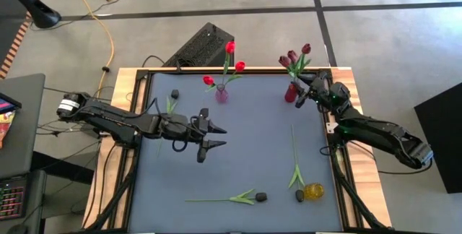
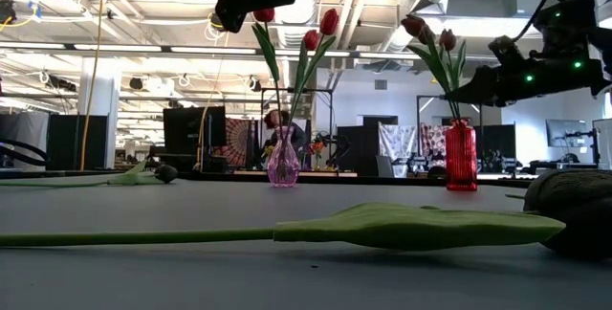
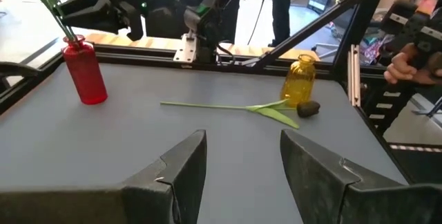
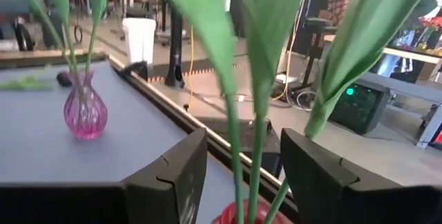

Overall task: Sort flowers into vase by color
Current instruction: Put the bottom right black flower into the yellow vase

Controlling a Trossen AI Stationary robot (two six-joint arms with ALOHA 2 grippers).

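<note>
Hovering just beside the red vase [image 1: 290, 93], the right gripper [image 1: 309, 89] is standing with its fingers spread around the green stems of the maroon flowers [image 1: 294, 58] sitting upright in that vase, gripping none of them. Well away from the red vase, the left gripper [image 1: 214, 137] is waiting spread and empty over the middle of the worktop [image 1: 253, 133]. The pink vase [image 1: 221, 94] is holding the red flowers [image 1: 229, 48] near the red vase, while three black flowers [image 1: 261, 196] are lying loose on the worktop and the yellow vase [image 1: 313, 191] is lying farther off.

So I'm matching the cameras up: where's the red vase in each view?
High view: red vase, far right of the mat.
Low view: right of centre.
Left wrist view: near the left edge.
Right wrist view: only its rim, bottom edge.
Shared landmark: pink vase.
</note>
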